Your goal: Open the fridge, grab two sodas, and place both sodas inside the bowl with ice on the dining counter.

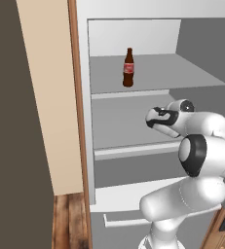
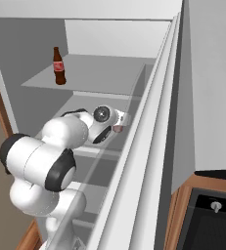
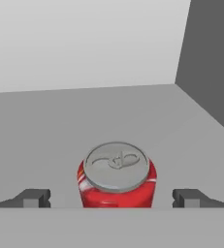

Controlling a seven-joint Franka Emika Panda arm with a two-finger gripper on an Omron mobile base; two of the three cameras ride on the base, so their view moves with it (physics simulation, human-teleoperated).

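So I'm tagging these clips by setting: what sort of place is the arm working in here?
Most likely a kitchen, at an open fridge. Grey shelves hold a dark soda bottle and a red can, wooden trim stands beside it, and what looks like an oven sits at the right.

Your left base view looks forward into the open fridge (image 1: 133, 121) from behind the arm; your right base view sees those same shelves along the door edge. Both share the bottle (image 1: 128, 68). Your hand view sits close above the can (image 3: 117, 178).
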